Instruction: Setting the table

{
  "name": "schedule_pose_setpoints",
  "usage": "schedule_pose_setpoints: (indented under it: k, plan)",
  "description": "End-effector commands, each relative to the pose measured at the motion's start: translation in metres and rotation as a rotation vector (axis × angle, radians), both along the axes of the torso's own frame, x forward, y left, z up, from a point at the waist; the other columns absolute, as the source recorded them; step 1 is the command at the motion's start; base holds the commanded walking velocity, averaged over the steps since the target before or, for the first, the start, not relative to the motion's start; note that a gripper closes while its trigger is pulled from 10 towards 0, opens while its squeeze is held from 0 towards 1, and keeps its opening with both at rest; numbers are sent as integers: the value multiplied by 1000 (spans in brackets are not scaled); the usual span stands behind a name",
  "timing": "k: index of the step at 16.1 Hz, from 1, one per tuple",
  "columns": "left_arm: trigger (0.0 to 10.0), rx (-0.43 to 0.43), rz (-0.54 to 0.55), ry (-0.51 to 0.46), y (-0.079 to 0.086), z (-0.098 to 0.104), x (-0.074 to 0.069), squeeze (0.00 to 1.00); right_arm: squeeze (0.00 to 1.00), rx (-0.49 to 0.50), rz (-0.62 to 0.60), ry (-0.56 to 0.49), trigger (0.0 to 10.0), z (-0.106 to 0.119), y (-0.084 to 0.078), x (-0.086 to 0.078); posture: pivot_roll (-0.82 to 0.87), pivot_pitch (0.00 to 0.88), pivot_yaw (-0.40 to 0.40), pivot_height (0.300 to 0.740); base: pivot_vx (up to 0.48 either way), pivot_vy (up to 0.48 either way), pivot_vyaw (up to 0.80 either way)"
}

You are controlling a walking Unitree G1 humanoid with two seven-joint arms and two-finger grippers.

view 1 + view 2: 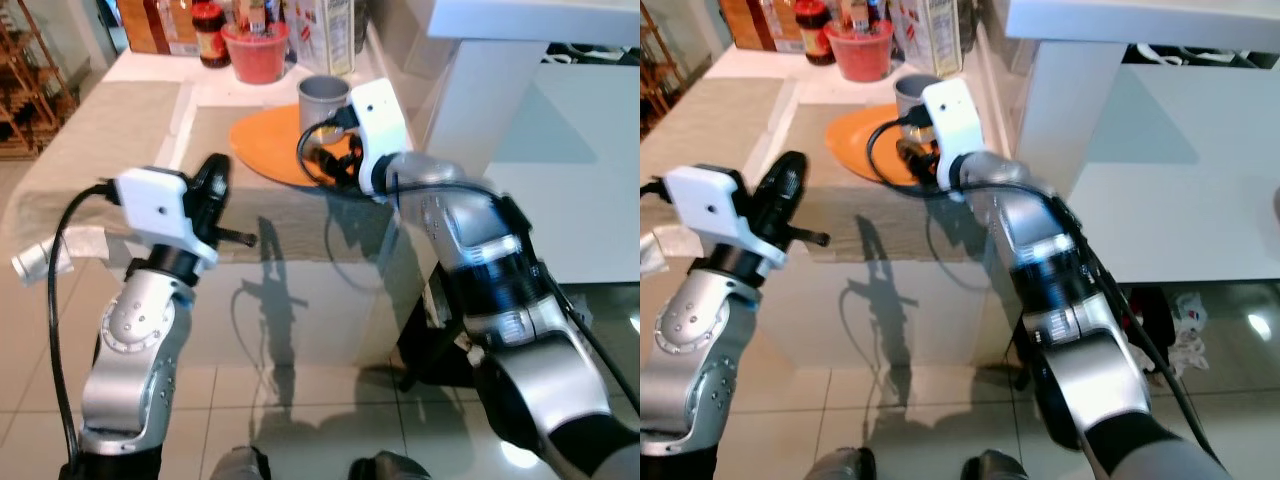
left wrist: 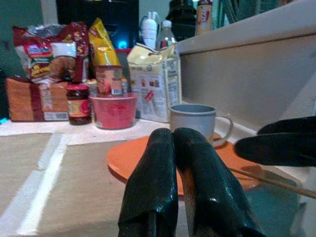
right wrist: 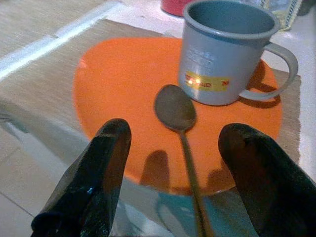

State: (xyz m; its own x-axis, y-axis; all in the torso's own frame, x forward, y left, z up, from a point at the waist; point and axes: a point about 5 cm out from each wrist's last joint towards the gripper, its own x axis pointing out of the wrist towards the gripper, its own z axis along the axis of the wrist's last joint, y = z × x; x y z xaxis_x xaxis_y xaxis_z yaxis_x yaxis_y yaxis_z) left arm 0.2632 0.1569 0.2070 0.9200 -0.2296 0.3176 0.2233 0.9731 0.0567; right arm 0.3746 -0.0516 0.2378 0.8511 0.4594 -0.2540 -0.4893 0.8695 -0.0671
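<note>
At the left, the left gripper [image 1: 222,178] was raised just short of the table's near edge with its two black fingers [image 2: 163,182] pressed together on nothing, pointing toward the orange plate [image 3: 118,84]. That plate lay on a beige placemat [image 1: 210,130] near the white table's right side, with a grey mug [image 3: 222,49] standing on its far part and a spoon [image 3: 180,123] lying on it, bowl just beside the mug's base and handle running back over the near rim toward the robot. Behind, a red bowl [image 1: 257,50], a jar [image 1: 209,18] and a carton [image 2: 153,81] crowded the table's far end. To the right, the right gripper [image 3: 173,182] hovered low over the plate's near rim with its fingers spread wide apart, one on each side of the spoon handle, empty. The step looked like either taking up or having just released the spoon; if picking it up, the fingers would need to drop level and close squarely on the thin handle without nudging the mug. The handle's end was cut off at the wrist picture's edge, and the mug's contents could not be seen.
</note>
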Motion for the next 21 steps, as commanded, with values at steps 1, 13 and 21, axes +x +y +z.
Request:
schedule_pose_setpoints:
  k: [1,13,21]
  plan:
    - [10000,14,-8,8,-2,0,-3,0,0,70,22,-42,10000,13,4,4,-59,89,-25,740,0,0,0]
    - [10000,-22,-17,12,-8,2,-17,0,0,59,195,37,10000,14,28,-1,-47,148,-32,740,120,0,0]
    - [10000,2,-27,31,-11,-1,-19,0,0,30,128,45,10000,18,18,5,-51,154,-25,740,63,0,0]
